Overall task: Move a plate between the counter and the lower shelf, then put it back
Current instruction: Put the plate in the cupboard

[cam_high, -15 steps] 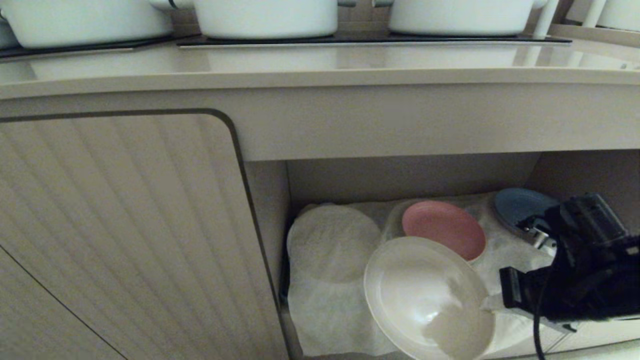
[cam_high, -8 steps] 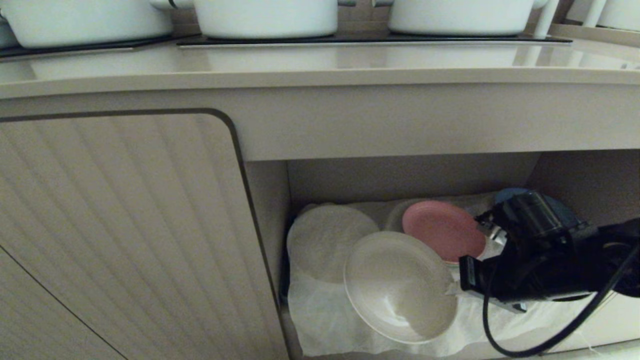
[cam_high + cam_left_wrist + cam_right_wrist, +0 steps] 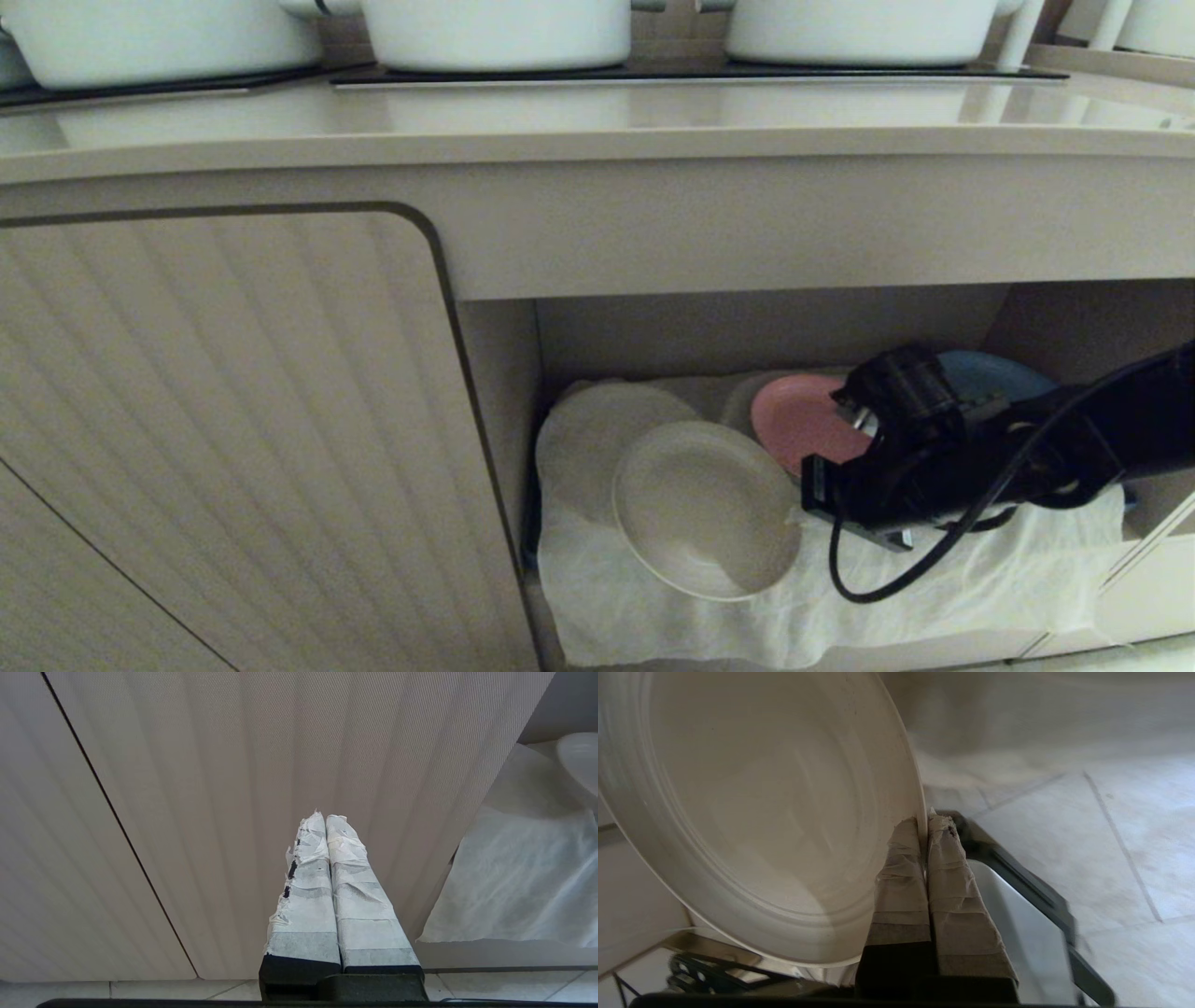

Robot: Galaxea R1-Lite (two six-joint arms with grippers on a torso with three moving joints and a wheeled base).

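The right gripper [image 3: 924, 826] pinched the rim of the stiff, likely breakable plate [image 3: 705, 509] above the lower shelf [image 3: 980, 579].

It was a kitchen. A long pale-beige counter [image 3: 597, 131] carried inset black glass hob panels [image 3: 691, 73] with white pots [image 3: 495, 33] standing on them. Below it sat a ribbed beige cupboard door [image 3: 215, 429] and an open lower shelf [image 3: 1074, 327] lined with a white cloth [image 3: 1008, 569], where pink [image 3: 794, 420], blue [image 3: 994, 375] and cream [image 3: 700, 509] plates were stored. Pale floor tiles [image 3: 140, 991] showed beneath the cabinet.
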